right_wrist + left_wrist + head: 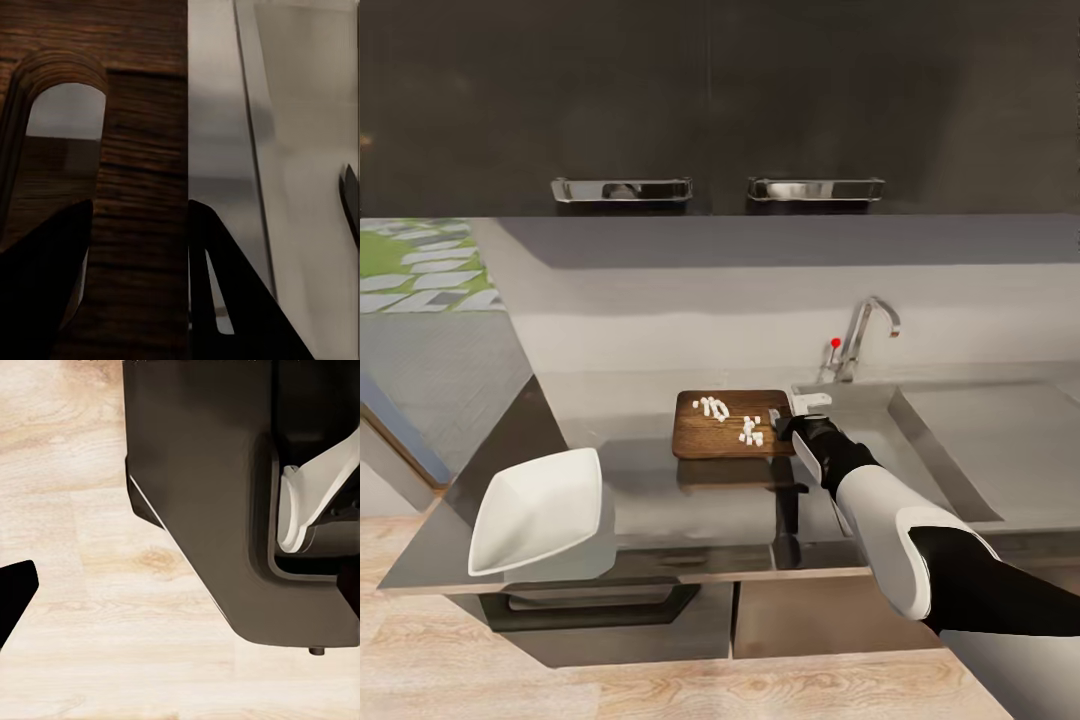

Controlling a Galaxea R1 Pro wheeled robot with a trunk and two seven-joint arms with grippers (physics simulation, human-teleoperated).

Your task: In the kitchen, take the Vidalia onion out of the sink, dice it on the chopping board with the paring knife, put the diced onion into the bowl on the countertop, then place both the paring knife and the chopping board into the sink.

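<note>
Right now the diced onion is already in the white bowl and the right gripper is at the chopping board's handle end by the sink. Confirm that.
Not quite. The diced onion lies on the chopping board; the white bowl is empty, as the head view shows. The rest holds: the right gripper is at the board's handle end beside the sink.

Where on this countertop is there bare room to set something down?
Bare steel lies between the white bowl and the chopping board, and behind the board toward the wall. It is crowded at the board's sink-side edge, where the right gripper sits.
</note>
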